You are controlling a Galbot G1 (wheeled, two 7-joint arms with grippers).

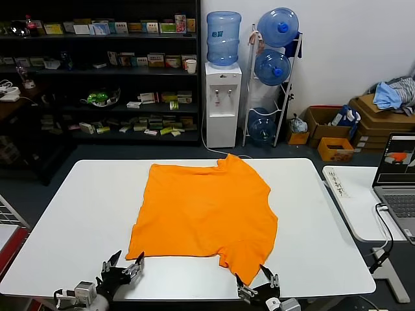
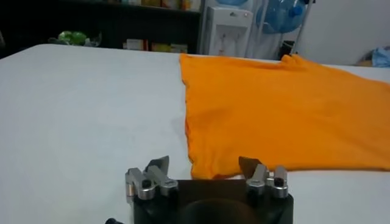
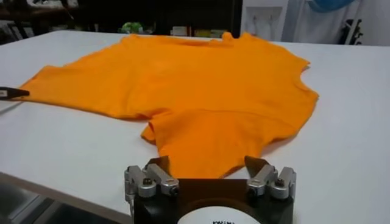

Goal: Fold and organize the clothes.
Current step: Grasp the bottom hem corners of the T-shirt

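Observation:
A bright orange short-sleeved T-shirt (image 1: 204,210) lies spread flat on the white table (image 1: 84,207), plain side up, no lettering showing. My left gripper (image 1: 123,267) is open at the table's near edge, just before the shirt's near left corner (image 2: 204,170), with its fingertips (image 2: 159,163) apart and empty. My right gripper (image 1: 258,283) is open at the near edge, just before the shirt's near right sleeve (image 3: 213,143). In the right wrist view the shirt (image 3: 183,85) stretches away from the open fingers (image 3: 155,164).
A laptop (image 1: 397,172) and cable sit on a side table at the right. A water dispenser (image 1: 222,97), bottle rack (image 1: 272,65), shelves (image 1: 97,71) and cardboard boxes with a blue-grey cloth pile (image 1: 392,94) stand behind the table.

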